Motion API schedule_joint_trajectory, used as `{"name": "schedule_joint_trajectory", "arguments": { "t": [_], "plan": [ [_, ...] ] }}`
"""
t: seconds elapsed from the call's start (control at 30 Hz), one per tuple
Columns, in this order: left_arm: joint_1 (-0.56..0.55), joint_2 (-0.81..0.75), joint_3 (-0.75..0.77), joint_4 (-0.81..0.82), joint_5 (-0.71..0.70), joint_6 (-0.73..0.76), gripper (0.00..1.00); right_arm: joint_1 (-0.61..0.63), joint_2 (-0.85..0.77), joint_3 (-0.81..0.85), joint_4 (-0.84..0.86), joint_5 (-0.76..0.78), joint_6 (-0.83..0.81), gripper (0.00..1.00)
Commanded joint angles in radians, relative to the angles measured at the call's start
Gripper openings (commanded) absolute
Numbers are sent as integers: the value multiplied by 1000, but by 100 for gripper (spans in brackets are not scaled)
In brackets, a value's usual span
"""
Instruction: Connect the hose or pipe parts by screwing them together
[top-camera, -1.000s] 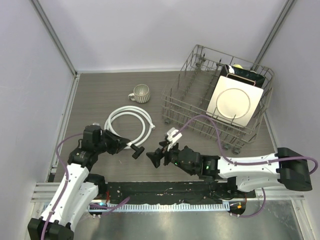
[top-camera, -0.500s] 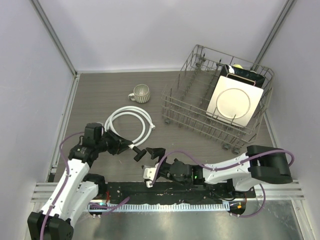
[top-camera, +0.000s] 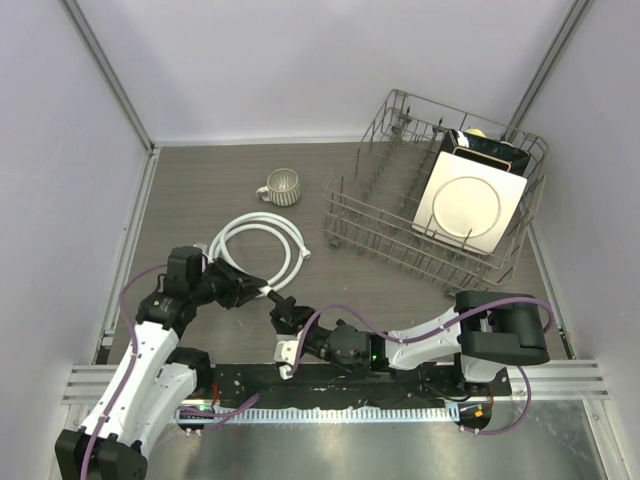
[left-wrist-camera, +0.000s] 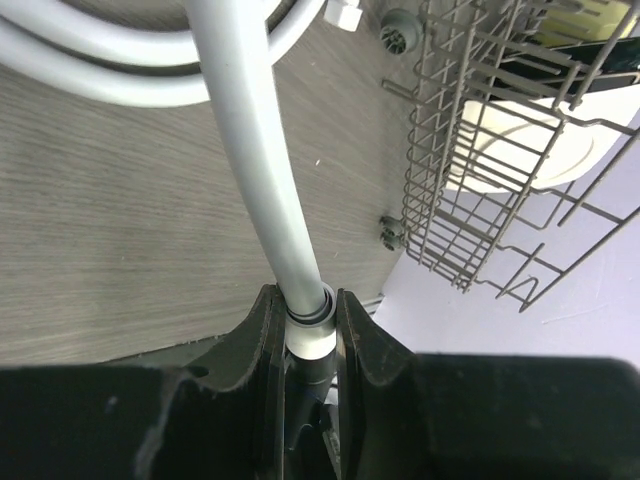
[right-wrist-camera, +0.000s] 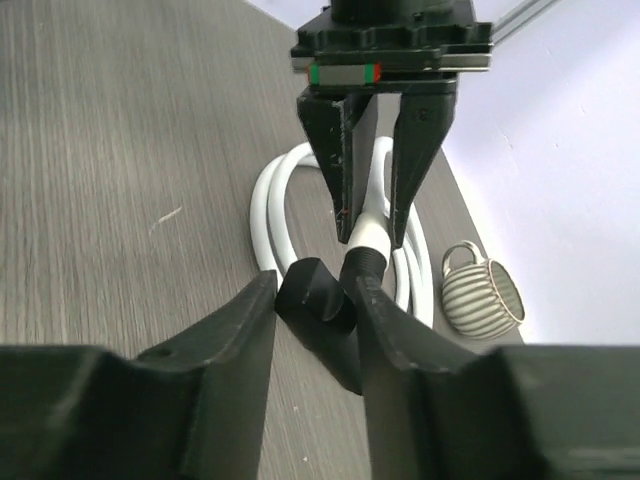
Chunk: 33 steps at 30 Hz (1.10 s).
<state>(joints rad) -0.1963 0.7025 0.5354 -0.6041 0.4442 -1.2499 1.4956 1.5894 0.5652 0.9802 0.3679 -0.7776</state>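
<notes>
Black T-fitting (right-wrist-camera: 325, 320) pinched in right claw (right-wrist-camera: 315, 287); left claw (left-wrist-camera: 307, 302) clamps hose end (left-wrist-camera: 305, 338).

White-shelled left arm (top-camera: 140, 360) and right arm (top-camera: 430, 340) with black joints, purple cables (top-camera: 345, 307) looping along both, matte black wedge-shaped fingers (right-wrist-camera: 230, 340), red-and-green strip (right-wrist-camera: 345, 73) on left gripper (right-wrist-camera: 369, 228) housing.

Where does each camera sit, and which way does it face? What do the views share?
Top external: above and behind the arms, looking down on the table; both arms show, left pincer meeting right pincer.
Left wrist: on the left arm, looking along its own fingers, past the clamped hose to the dish rack.
Right wrist: on the right arm, looking over the gripped black fitting at the left pincer and the mug.
Shared: both wrist views show the hose end.
</notes>
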Motion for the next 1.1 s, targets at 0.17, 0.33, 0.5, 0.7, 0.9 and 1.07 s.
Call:
{"name": "schedule_joint_trajectory", "arguments": {
  "t": [0.17,0.33,0.5,0.7,0.9,1.07],
  "plan": [
    [-5,-75,-12,90,74,-45,0,-1,52,-2,304,46,300,1],
    [-5,-135,-34,156,51,-89,0,-35,75,-4,363,101,593,1],
    [-5,-129,-34,182,59,-105,0,-74,107,-28,403,186,929,2],
    [-5,-132,-41,221,45,-125,0,-90,109,-30,356,212,1161,18],
    [-5,-132,-38,179,-13,-100,0,-107,35,-10,82,267,1402,39],
    [-5,-143,-54,168,-24,-101,0,-120,-52,-34,-60,276,1549,40]
  ]
}}
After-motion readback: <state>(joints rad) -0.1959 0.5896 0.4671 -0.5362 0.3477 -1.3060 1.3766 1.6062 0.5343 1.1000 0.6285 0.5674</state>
